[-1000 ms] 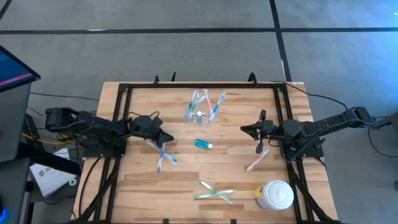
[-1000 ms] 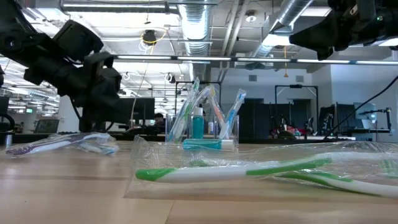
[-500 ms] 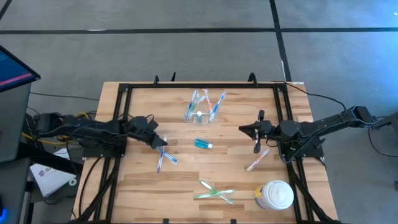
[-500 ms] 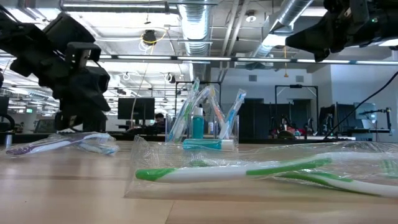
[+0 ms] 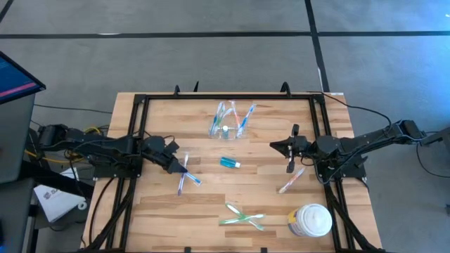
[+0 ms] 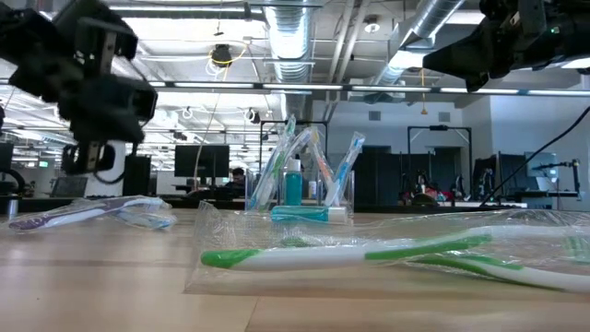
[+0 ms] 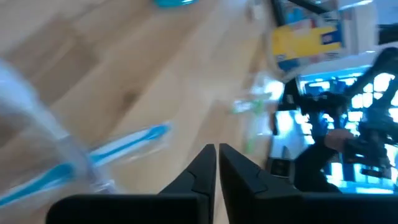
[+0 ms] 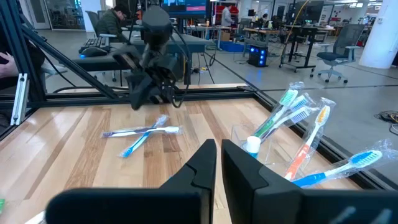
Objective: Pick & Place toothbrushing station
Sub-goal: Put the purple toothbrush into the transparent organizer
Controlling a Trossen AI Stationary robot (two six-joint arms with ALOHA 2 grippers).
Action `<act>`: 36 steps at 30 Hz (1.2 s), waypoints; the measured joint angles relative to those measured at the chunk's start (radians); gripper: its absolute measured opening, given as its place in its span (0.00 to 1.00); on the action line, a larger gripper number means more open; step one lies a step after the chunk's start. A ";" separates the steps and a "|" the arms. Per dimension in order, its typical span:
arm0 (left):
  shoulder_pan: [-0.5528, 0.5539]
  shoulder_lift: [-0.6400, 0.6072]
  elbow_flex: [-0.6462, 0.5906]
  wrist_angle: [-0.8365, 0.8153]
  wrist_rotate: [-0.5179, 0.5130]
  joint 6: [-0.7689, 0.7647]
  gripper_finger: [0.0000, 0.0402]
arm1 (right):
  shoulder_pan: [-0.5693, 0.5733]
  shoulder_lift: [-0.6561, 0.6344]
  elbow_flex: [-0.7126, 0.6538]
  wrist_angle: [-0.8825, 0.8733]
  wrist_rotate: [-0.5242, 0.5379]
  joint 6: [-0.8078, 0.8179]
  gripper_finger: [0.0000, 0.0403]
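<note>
From above, the clear holder [image 5: 228,131] stands at the far middle of the table [image 5: 162,204], with several toothbrushes [image 5: 246,119] leaning in it, and the teal tube [image 5: 230,163] lies just in front of it, toward the near side. The left gripper [image 5: 177,163] is beside two crossed toothbrushes [image 5: 184,176] on the left part of the table; its own wrist view shows the two fingers [image 7: 199,174] pressed together with nothing between them, though this view is blurred, so contact with the brushes is hard to judge. The low view shows this gripper above the table surface. The right gripper [image 5: 291,148] hangs on the right side, its fingers [image 8: 205,165] together and empty, and a pale toothbrush [image 5: 290,180] lies near it. The high and low views both show well the green toothbrushes in clear wrapping [image 6: 369,251] at the near edge. A white jar [image 5: 310,221] stands in the near right corner.
</note>
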 joint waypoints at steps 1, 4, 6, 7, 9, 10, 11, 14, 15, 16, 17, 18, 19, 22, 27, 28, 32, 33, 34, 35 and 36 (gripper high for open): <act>-0.016 0.000 0.017 0.001 -0.003 0.002 0.02 | 0.000 0.000 0.000 0.000 0.000 0.000 0.04; -0.070 0.000 0.063 -0.031 -0.029 -0.009 0.00 | 0.000 0.000 0.000 0.000 0.000 0.000 0.04; -0.113 0.000 0.106 -0.130 -0.078 -0.024 0.00 | 0.000 0.000 0.000 0.000 0.000 0.000 0.04; -0.133 0.002 0.133 -0.198 -0.103 -0.030 0.00 | 0.000 0.000 0.000 0.000 0.000 0.000 0.04; -0.170 0.014 0.191 -0.356 -0.163 -0.061 0.00 | 0.000 0.000 0.000 0.000 0.000 0.000 0.04; -0.190 0.021 0.220 -0.447 -0.204 -0.081 0.00 | 0.000 0.000 0.000 0.000 0.000 0.000 0.04; -0.209 0.030 0.249 -0.526 -0.245 -0.102 0.00 | 0.000 0.000 0.000 0.000 0.000 0.000 0.04; -0.259 0.073 0.330 -0.669 -0.335 -0.168 0.00 | 0.000 0.000 0.001 0.000 0.000 0.000 0.04; -0.274 0.092 0.350 -0.694 -0.345 -0.184 0.00 | 0.000 0.000 0.001 0.000 0.000 0.000 0.04; -0.288 0.116 0.370 -0.717 -0.347 -0.201 0.00 | 0.000 0.000 0.001 0.000 0.000 0.000 0.04; -0.300 0.144 0.389 -0.738 -0.347 -0.216 0.00 | 0.000 0.000 0.001 0.000 0.000 0.000 0.04; -0.311 0.177 0.404 -0.763 -0.347 -0.232 0.00 | 0.000 0.000 0.001 0.000 0.000 0.000 0.04; -0.319 0.209 0.411 -0.787 -0.341 -0.244 0.00 | 0.000 0.000 0.001 0.000 0.000 0.000 0.04; -0.326 0.296 0.423 -0.793 -0.269 -0.256 0.00 | 0.000 0.000 0.001 0.000 0.000 0.000 0.04; -0.325 0.350 0.427 -0.757 -0.237 -0.244 0.00 | 0.000 0.000 0.001 0.000 0.000 0.000 0.04; -0.324 0.350 0.427 -0.747 -0.237 -0.241 0.00 | 0.000 0.000 0.001 0.000 0.000 0.000 0.04; -0.324 0.341 0.427 -0.720 -0.236 -0.238 0.00 | 0.000 0.000 0.001 0.000 0.000 0.000 0.04; -0.324 0.341 0.427 -0.717 -0.238 -0.238 0.00 | 0.000 0.000 0.001 0.000 0.000 0.000 0.04; -0.324 0.341 0.427 -0.715 -0.246 -0.238 0.00 | 0.000 0.000 0.001 -0.001 0.000 0.000 0.04; -0.324 0.341 0.427 -0.708 -0.254 -0.234 0.00 | 0.000 0.000 0.001 0.000 0.000 0.000 0.04; -0.324 0.341 0.427 -0.701 -0.255 -0.232 0.00 | 0.000 0.000 0.001 0.000 0.000 0.000 0.04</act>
